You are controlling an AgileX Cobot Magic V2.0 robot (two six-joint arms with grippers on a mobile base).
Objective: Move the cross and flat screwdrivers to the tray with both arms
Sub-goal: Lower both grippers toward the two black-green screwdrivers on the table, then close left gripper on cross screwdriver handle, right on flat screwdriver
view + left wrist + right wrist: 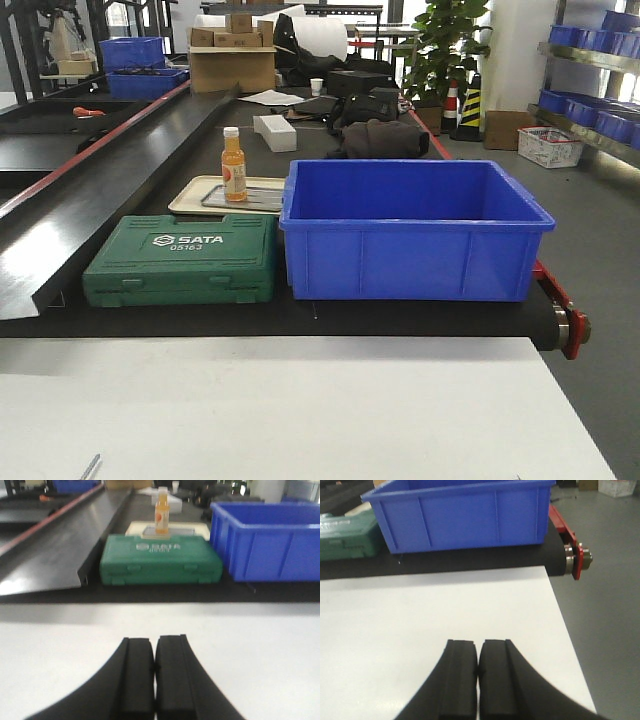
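A cream tray (pixel 205 190) lies on the black belt behind a closed green SATA tool case (pixel 185 259); a small orange bottle (pixel 233 165) stands on the tray. No screwdriver shows on the white table. My left gripper (pixel 154 642) is shut and empty, low over the white table, facing the green case (pixel 160 559), the bottle (pixel 161 513) and the tray (pixel 132 528). My right gripper (pixel 479 644) is shut and empty over the white table near its right edge. Neither gripper shows in the front view.
A large blue bin (pixel 415 230) stands right of the case; it also shows in the left wrist view (pixel 265 540) and the right wrist view (pixel 462 512). A sloped black chute (pixel 110 170) runs along the left. The belt's red end roller (pixel 572 550) is at the right.
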